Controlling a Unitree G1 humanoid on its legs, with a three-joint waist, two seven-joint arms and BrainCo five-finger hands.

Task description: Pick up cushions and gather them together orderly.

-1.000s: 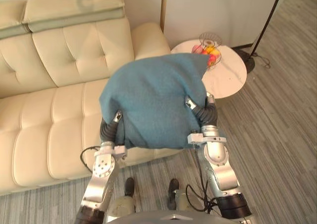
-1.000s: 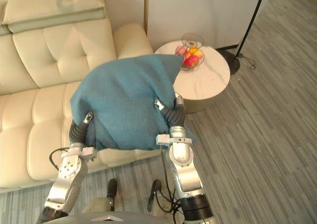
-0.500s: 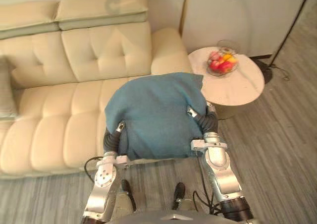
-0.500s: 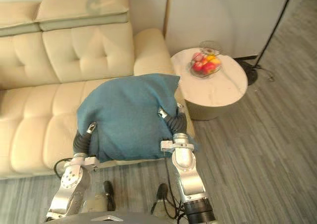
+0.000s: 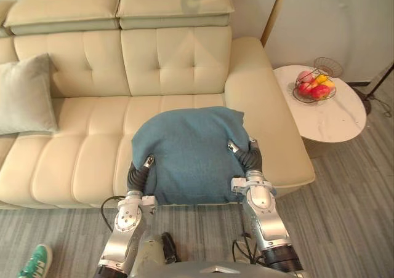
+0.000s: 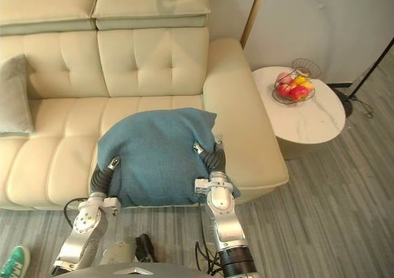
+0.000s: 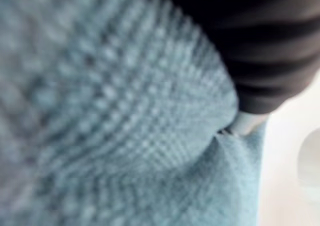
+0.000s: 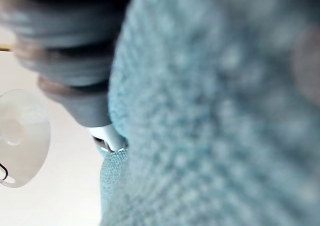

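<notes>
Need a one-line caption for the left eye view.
Robot holds a blue cushion between left hand and right hand by a cream sofa, a grey cushion on its left side.

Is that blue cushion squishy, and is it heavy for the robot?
Probably squishy: the cushion bulges and its edges sag round the left hand and right hand. Likely light for its size, since it is held up from its sides. Its woolly cover looks grippy.

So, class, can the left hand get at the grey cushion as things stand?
Probably not: the left hand and right hand both carry the blue cushion, and the grey cushion leans far off along the sofa.
</notes>
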